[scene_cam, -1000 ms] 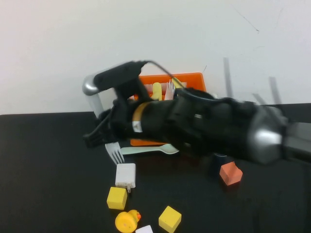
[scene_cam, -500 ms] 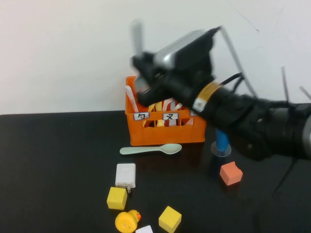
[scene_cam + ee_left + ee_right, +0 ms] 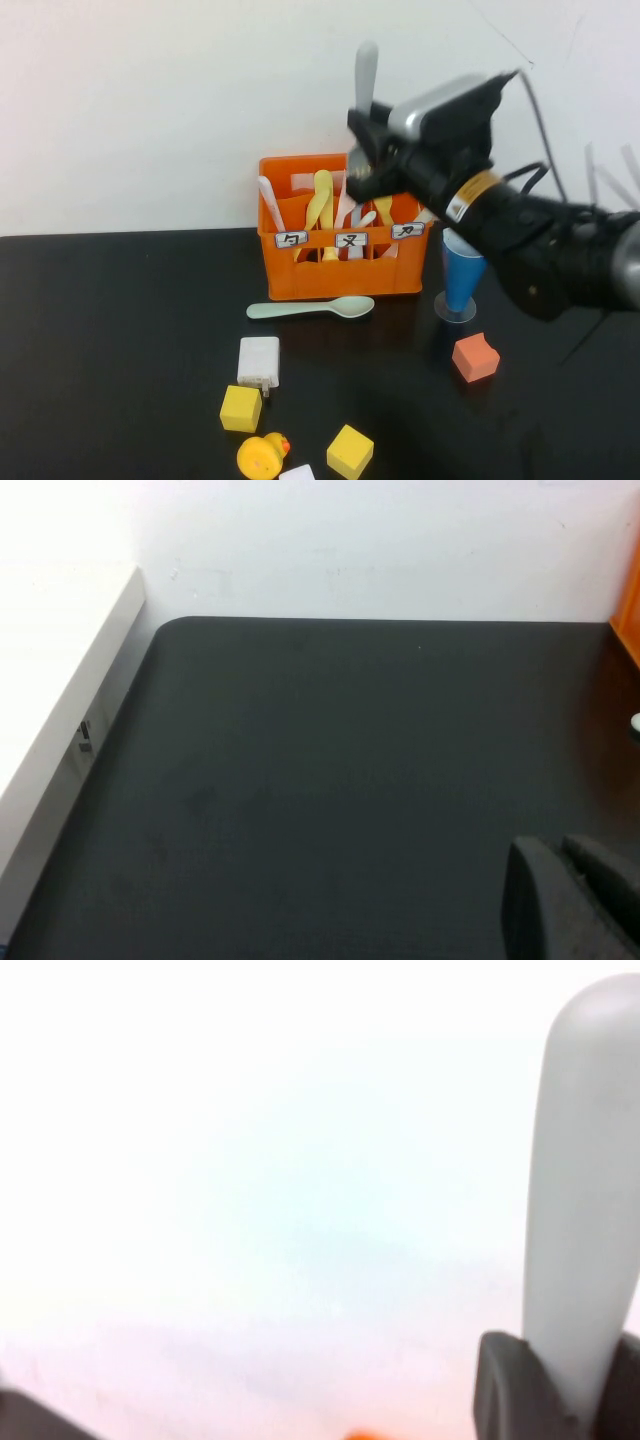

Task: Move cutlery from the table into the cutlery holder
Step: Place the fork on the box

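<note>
Right gripper [image 3: 362,160] clamped on the grey fork [image 3: 366,70], handle at twelve o'clock, above the orange cutlery holder [image 3: 340,272]. Mint spoon [image 3: 310,309] on the table [image 3: 120,350] at the holder's six o'clock. Left gripper [image 3: 570,895] parked low (finger state unclear). Risk — tines snagging a divider, tipping the crate.

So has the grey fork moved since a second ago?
Yes. The grey fork left the table; the right pincer now holds it upright above the orange crate.
</note>
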